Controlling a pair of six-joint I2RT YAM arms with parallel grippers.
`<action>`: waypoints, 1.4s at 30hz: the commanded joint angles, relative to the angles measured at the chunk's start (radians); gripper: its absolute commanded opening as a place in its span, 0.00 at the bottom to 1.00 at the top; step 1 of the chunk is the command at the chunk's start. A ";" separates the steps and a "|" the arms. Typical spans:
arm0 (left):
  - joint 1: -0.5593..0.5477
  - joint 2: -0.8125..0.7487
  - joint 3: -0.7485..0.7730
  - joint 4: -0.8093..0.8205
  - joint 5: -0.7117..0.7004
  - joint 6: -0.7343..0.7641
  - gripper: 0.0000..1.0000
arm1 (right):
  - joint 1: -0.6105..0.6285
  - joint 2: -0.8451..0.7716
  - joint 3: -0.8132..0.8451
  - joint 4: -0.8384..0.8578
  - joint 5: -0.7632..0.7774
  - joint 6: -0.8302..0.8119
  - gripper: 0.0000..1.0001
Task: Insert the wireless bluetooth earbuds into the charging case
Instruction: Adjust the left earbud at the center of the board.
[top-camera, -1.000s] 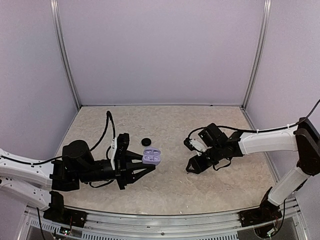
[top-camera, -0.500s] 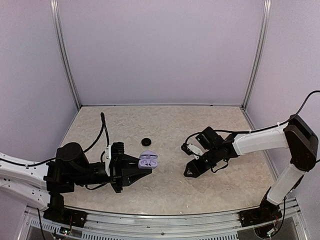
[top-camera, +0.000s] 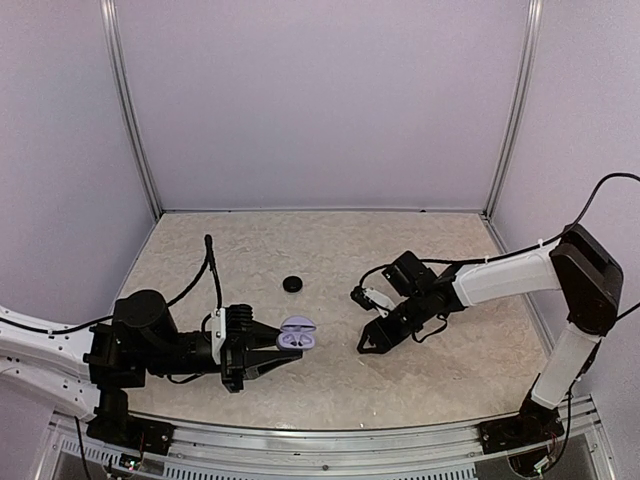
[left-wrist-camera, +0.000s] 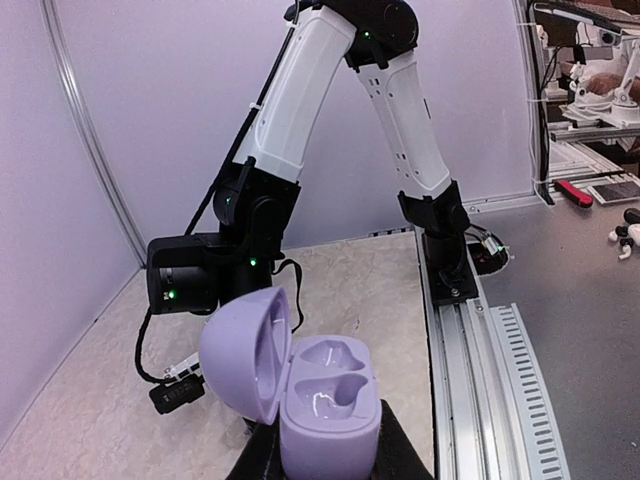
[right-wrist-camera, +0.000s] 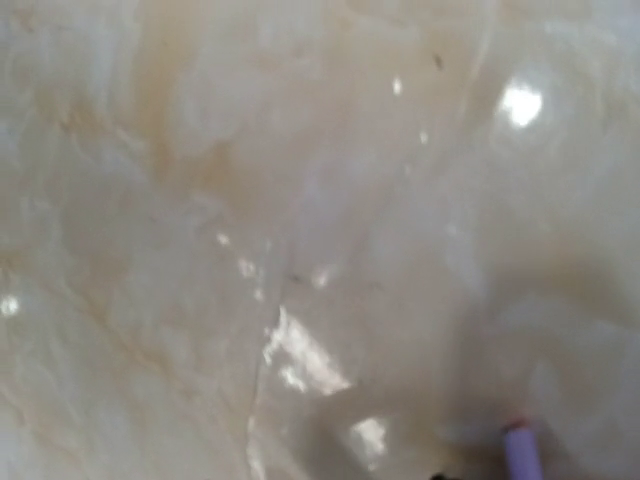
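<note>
The charging case (left-wrist-camera: 330, 405) is a pale-lavender clamshell. It stands open, lid (left-wrist-camera: 240, 350) swung to the back, and both hollows show empty. My left gripper (left-wrist-camera: 330, 455) is shut on its base, a black finger (left-wrist-camera: 262, 458) on either side. From above, the case (top-camera: 297, 334) hangs over the table's front middle. My right gripper (top-camera: 370, 340) points down at the table a short way to the right of it; its jaws show at its tip. A blurred lavender stub (right-wrist-camera: 522, 452), perhaps an earbud's stem, shows at the bottom edge of the right wrist view.
A black round disc (top-camera: 292, 284) lies on the table behind the case. The right arm (top-camera: 500, 280) stretches in from the right wall. A metal rail (top-camera: 330, 440) runs along the near edge of the marbled tabletop (top-camera: 330, 250).
My left gripper has carried the open case a little nearer and lower. My right gripper has moved left and down, closer to the case.
</note>
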 joint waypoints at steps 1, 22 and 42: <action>-0.005 -0.020 0.010 -0.018 -0.020 0.024 0.09 | -0.007 -0.004 0.029 -0.009 -0.001 -0.021 0.47; -0.004 -0.020 0.008 -0.013 -0.056 0.032 0.09 | -0.076 -0.007 -0.020 -0.005 0.026 -0.037 0.49; -0.001 -0.016 0.009 -0.020 -0.065 0.035 0.09 | -0.077 0.066 0.079 -0.109 0.054 -0.139 0.37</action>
